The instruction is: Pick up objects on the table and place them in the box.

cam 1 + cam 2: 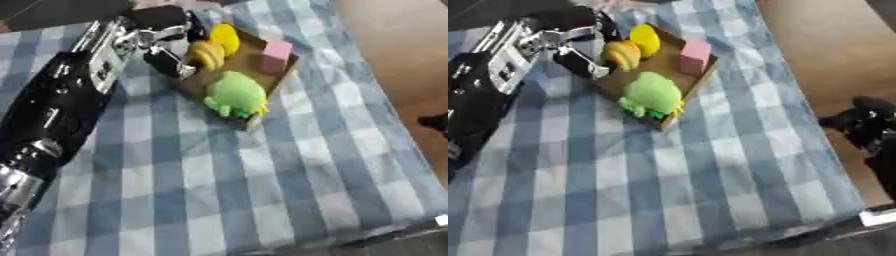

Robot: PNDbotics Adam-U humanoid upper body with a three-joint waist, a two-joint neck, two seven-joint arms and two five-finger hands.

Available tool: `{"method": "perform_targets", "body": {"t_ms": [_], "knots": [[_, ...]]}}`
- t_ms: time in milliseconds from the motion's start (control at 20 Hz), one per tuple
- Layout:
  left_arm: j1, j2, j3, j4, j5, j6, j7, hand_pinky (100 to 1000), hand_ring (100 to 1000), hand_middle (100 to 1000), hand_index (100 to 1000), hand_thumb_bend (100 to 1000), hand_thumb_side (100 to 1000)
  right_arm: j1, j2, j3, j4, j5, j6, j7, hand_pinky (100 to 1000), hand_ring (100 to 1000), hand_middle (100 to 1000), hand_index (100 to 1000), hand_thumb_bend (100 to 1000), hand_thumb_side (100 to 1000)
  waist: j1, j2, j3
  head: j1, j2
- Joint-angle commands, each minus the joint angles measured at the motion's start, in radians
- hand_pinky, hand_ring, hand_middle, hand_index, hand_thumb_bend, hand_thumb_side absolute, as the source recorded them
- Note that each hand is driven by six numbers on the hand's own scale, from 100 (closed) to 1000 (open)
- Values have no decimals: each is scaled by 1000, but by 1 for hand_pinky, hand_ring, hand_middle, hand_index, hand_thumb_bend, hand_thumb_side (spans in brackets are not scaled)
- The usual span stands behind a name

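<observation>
Left hand (171, 42) is up at the far-left side of the box (282, 75), reached in along the left arm (61, 100), which fills the left edge of both views. Its fingers are curled in by the orange-yellow thing (621, 55); thumb (584, 64) sits low at the box's near-left wall. Whether it's actually pinching that item or just letting go beside it, can't tell, since fingers and item overlap.

Box is a shallow brown tray lying askew on the blue-and-white checked cloth (219, 190). Inside: yellow rounded item (225, 37) at the far corner, touching the orange-yellow one; pink block (276, 56) upright toward the right wall; green plush-like thing (236, 95) at the near end, partly hanging over the near rim (prob. bc it's too bulky to sit flat w/ the rest).

Right hand (859, 122) hangs dark off the right edge of the table, over the floor, idle; fingers' state not readable.

Judgement: the cloth in view holds nothing loose, so the job looks close to finished. The hand is at the box's left side bc that's the nearest wall for this arm; likely a placing step. Risk: pulling back could nudge the tray or knock the green thing off the rim.
</observation>
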Motion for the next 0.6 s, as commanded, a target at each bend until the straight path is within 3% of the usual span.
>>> {"method": "perform_targets", "body": {"t_ms": [50, 250, 350, 450, 550, 600], "knots": [[-15, -4, 23, 14, -32, 6, 27, 802, 677, 560, 702, 100, 244, -6, -23, -2, -20, -12, 5, 0, 915, 804, 729, 900, 100, 527, -5, -13, -3, -1, -16], [-15, -15, 27, 25, -51, 1, 47, 816, 709, 634, 770, 100, 244, -9, -20, -1, -20, -9, 9, 1, 915, 804, 729, 900, 100, 529, -4, -10, -4, 0, -18], [-15, -19, 24, 23, -54, -2, 54, 839, 768, 724, 867, 100, 230, -11, -19, 0, -20, -7, 11, 2, 916, 804, 729, 900, 100, 530, -3, -9, -3, 0, -18], [-14, -17, 18, 12, -56, -12, 58, 894, 853, 833, 992, 100, 397, -10, -18, -1, -20, -6, 12, 3, 916, 804, 729, 900, 100, 529, -3, -10, -3, -1, -17], [-15, -9, 13, -11, -64, -23, 64, 923, 893, 876, 1000, 108, 404, -7, -17, -1, -20, -3, 12, 3, 916, 804, 729, 900, 100, 528, -3, -11, -2, -4, -16], [-16, -4, 11, -23, -70, -26, 67, 937, 913, 895, 1000, 170, 393, -5, -17, -1, -20, -2, 12, 3, 916, 804, 729, 900, 100, 528, -3, -12, -1, -5, -14]]}}
